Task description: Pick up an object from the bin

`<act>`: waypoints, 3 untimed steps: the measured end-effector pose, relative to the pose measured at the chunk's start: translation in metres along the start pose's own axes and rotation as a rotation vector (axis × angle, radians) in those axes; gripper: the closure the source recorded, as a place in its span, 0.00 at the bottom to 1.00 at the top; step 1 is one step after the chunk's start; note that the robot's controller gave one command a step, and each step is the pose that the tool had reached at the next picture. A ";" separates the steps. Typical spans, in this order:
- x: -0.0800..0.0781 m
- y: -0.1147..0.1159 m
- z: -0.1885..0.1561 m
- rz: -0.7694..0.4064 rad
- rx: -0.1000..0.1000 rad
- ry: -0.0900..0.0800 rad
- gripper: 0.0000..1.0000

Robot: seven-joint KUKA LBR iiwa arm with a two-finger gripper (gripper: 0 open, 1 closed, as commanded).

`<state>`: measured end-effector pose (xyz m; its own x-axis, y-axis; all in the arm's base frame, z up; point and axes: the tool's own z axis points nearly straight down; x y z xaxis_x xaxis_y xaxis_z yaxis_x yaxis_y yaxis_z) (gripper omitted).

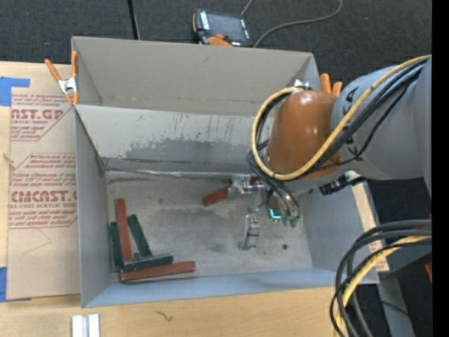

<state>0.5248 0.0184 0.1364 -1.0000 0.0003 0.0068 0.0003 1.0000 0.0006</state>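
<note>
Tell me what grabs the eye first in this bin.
The arm's orange cover looms over the right of the bin, with the claw hanging over bare floor near the middle. A heap of green and red-brown sticks lies in the near left corner. One red-brown stick lies alone towards the back wall, up-left of the claw.

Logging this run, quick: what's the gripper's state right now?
Gripper: open.
</note>
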 end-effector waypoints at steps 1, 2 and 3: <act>-0.061 0.016 0.070 0.032 -0.001 -0.009 0.00; -0.067 0.004 0.066 -0.360 0.002 -0.009 0.00; -0.068 0.005 0.065 -0.359 0.001 -0.009 1.00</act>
<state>0.5918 0.0230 0.0709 -0.9364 -0.3510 -0.0029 -0.3510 0.9364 0.0004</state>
